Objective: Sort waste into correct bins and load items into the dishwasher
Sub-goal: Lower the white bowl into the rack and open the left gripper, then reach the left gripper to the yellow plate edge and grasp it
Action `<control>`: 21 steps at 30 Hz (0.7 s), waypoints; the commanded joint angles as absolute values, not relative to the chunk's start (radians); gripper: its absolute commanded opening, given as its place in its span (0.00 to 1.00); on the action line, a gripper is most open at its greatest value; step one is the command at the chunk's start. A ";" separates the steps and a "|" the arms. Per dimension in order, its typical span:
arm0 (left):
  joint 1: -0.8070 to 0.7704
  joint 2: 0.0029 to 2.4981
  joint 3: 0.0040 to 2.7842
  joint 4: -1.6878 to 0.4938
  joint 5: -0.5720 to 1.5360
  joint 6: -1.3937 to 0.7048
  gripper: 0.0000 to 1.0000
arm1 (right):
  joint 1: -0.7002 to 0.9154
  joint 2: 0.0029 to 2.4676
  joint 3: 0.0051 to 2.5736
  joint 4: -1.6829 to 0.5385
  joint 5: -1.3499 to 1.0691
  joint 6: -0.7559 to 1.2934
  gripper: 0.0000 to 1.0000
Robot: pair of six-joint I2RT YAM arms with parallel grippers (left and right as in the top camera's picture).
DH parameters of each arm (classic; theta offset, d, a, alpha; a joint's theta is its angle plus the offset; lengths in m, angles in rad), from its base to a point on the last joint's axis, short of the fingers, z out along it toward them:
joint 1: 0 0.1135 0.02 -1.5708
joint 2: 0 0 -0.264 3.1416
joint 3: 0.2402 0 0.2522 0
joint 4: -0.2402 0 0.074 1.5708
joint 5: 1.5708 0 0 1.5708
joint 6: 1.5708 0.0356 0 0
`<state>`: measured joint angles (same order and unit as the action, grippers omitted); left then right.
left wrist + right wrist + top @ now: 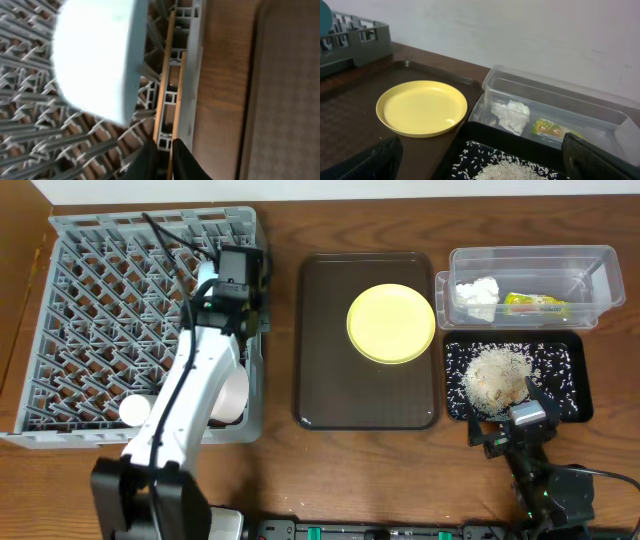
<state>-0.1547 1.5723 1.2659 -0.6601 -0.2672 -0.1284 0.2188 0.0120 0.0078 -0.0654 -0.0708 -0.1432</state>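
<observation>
My left gripper (238, 268) (164, 156) is over the right edge of the grey dish rack (90, 330), shut on the thin wooden chopsticks (171, 85), which lie along the rack's rim. A light blue bowl (95, 55) sits in the rack beside them. A white-pink bowl (233, 393) rests at the rack's front right, partly under my left arm. The yellow plate (391, 323) (421, 107) lies on the brown tray. My right gripper (512, 430) (487, 167) is open and empty at the black tray's near edge.
The clear tub (585, 265) (580, 107) holds a white tissue (478, 292) (510, 115) and a snack wrapper (535, 303) (551, 128). The black tray (572, 390) holds a heap of rice (497, 375). The brown serving tray (325, 380) lies between the rack and the bins.
</observation>
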 commanded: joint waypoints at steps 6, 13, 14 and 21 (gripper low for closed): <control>-0.149 1.662 1.251 -0.593 -0.434 -0.056 0.11 | 0.228 0.006 0.006 -0.068 -0.072 -0.155 0.99; -0.143 1.661 1.251 -0.646 -0.551 -0.046 0.15 | 0.228 0.006 0.006 -0.068 -0.072 -0.155 0.99; -0.147 1.660 1.251 -0.652 -0.536 -0.046 0.17 | 0.228 0.006 0.006 -0.068 -0.072 -0.155 0.99; -0.168 1.605 1.253 -0.712 -0.317 -0.141 0.46 | 0.228 0.006 0.006 -0.068 -0.072 -0.154 0.99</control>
